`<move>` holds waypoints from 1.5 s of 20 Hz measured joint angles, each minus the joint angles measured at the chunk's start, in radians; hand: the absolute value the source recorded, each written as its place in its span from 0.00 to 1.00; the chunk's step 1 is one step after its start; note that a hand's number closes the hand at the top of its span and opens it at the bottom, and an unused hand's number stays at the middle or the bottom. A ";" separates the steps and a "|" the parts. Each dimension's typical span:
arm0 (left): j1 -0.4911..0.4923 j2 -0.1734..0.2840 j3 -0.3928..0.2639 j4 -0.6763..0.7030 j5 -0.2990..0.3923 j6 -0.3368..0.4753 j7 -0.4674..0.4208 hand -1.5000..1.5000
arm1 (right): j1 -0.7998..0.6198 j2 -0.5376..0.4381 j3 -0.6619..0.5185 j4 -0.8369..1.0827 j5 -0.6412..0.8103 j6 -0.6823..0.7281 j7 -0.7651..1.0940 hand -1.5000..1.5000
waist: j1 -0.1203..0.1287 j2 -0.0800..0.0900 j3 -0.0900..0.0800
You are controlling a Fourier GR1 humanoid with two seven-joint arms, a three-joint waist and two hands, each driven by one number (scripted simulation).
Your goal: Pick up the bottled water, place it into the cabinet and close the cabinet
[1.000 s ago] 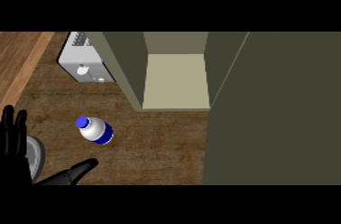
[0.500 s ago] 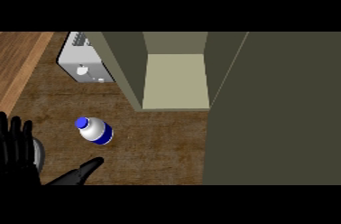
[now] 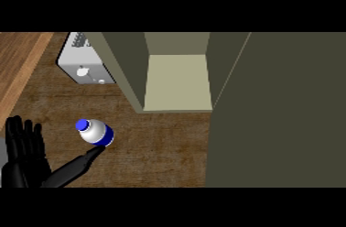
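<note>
Just above left hand (image 3: 27,153), bottled water (image 3: 95,132), thumb overlapping its edge in view

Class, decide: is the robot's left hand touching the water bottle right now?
Cannot tell. In the head view the left hand's thumb tip meets the bottle's lower edge, but from above, contact or overlap looks the same.

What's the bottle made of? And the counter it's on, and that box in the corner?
The bottle looks like plastic: smooth white body, blue cap and blue band, though its look leaves this open. The counter looks like dark wood with a matte finish, streaked with grain. The box looks like light grey metal or plastic, smooth, with small knobs on it; I can't tell which.
</note>
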 measured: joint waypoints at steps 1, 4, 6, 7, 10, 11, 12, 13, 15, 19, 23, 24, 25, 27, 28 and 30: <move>-0.001 -0.001 0.014 0.025 0.019 -0.010 -0.023 0.00 | 0.025 -0.005 -0.001 -0.001 0.002 0.013 -0.020 0.00 | -0.001 0.000 0.000; -0.019 -0.001 0.049 0.116 0.078 -0.031 -0.093 0.00 | 0.065 -0.002 0.014 -0.002 0.009 0.028 -0.060 0.00 | -0.002 0.000 0.000; -0.041 0.001 0.086 0.192 0.120 -0.049 -0.142 0.00 | 0.096 0.000 0.033 -0.004 0.016 0.036 -0.086 0.00 | -0.004 0.000 0.000; -0.045 0.000 0.081 0.226 0.135 -0.042 -0.173 0.00 | 0.122 -0.003 0.035 -0.011 0.019 0.044 -0.105 0.00 | -0.006 0.000 0.000; -0.075 -0.002 0.111 0.338 0.191 -0.058 -0.257 0.00 | 0.146 -0.012 0.017 -0.019 0.019 0.053 -0.123 0.00 | -0.004 0.000 0.000; -0.090 -0.002 0.127 0.380 0.212 -0.064 -0.285 0.00 | 0.151 -0.017 0.007 -0.020 0.019 0.059 -0.131 0.00 | -0.004 0.001 0.000; -0.103 -0.003 0.147 0.424 0.237 -0.077 -0.325 0.00 | 0.166 -0.021 0.002 -0.022 0.019 0.067 -0.144 0.00 | -0.005 0.001 0.000; -0.114 0.000 0.168 0.466 0.257 -0.098 -0.356 0.00 | 0.172 -0.025 -0.008 -0.022 0.019 0.073 -0.152 0.00 | -0.004 0.001 0.000; -0.130 -0.002 0.175 0.549 0.295 -0.103 -0.433 0.00 | 0.189 -0.031 -0.020 -0.026 0.017 0.086 -0.168 0.00 | -0.005 0.001 -0.001; -0.181 -0.001 0.212 0.686 0.336 -0.124 -0.532 0.00 | 0.219 -0.028 -0.004 -0.035 0.020 0.091 -0.173 0.00 | -0.003 0.002 0.000; -0.205 0.001 0.253 0.837 0.390 -0.228 -0.642 0.00 | 0.235 -0.035 -0.010 -0.040 0.021 0.099 -0.179 0.00 | -0.003 0.003 -0.001; -0.220 0.000 0.257 0.868 0.400 -0.249 -0.656 0.00 | 0.245 -0.038 -0.017 -0.039 0.022 0.109 -0.193 0.00 | -0.004 0.003 -0.001; -0.235 0.006 0.267 0.907 0.415 -0.288 -0.675 0.00 | 0.253 -0.036 -0.010 -0.038 0.024 0.112 -0.199 0.00 | -0.006 0.003 -0.001; -0.263 0.004 0.265 0.975 0.432 -0.330 -0.716 0.00 | 0.268 -0.031 -0.007 -0.035 0.029 0.120 -0.219 0.00 | -0.008 0.003 -0.001; -0.280 0.002 0.267 1.013 0.443 -0.352 -0.739 0.00 | 0.272 -0.023 0.013 -0.033 0.035 0.118 -0.221 0.00 | -0.008 0.003 -0.001; -0.318 0.010 0.286 1.086 0.461 -0.402 -0.772 0.00 | 0.278 -0.019 0.021 -0.033 0.040 0.116 -0.222 0.00 | -0.008 0.003 -0.001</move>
